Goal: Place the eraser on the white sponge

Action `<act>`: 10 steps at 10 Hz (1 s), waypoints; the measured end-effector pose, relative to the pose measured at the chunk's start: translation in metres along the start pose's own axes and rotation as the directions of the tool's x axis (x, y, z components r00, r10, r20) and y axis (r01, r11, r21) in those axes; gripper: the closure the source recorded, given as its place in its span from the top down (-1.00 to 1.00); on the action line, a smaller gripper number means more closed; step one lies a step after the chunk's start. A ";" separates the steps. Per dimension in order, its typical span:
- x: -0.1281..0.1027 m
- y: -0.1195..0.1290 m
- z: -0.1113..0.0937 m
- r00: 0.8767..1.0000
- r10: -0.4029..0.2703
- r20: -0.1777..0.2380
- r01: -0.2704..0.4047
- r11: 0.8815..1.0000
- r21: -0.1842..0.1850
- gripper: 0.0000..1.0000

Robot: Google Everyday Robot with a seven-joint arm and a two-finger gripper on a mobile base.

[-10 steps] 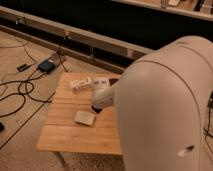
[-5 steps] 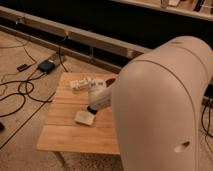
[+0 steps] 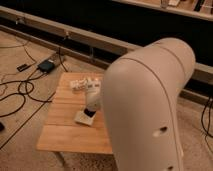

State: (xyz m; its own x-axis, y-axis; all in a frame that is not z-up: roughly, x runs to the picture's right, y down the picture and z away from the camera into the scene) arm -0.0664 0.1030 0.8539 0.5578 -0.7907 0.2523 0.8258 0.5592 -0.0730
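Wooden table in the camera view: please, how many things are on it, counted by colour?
White: 2, the flat white rectangular sponge and the longer whitish printed packet.
Black: 0, the small flat black eraser is over the sponge, at the tool's tip.
Total: 2.
The robot's tool is low over the sponge, with the eraser.

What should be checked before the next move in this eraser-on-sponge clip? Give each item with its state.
1. White sponge lies flat on the wooden table: ok.
2. Gripper is down directly over the sponge: ok.
3. Eraser, a dark patch at the gripper tip, is on the sponge: not yet.
4. Eraser released: cannot tell.
5. Whitish packet lies apart from the sponge, further back: ok.
6. Large arm housing hides the table's right side: yes.
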 end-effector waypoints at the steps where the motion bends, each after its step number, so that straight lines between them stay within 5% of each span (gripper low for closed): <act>1: -0.005 -0.004 0.003 1.000 -0.008 0.017 0.008 1.000 0.008 -1.00; 10: -0.039 -0.024 -0.013 0.986 -0.096 0.134 0.076 0.986 0.147 -1.00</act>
State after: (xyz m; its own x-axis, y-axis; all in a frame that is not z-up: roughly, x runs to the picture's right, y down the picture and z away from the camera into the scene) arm -0.1069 0.1168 0.8330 0.4597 -0.8002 0.3851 0.8444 0.5281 0.0895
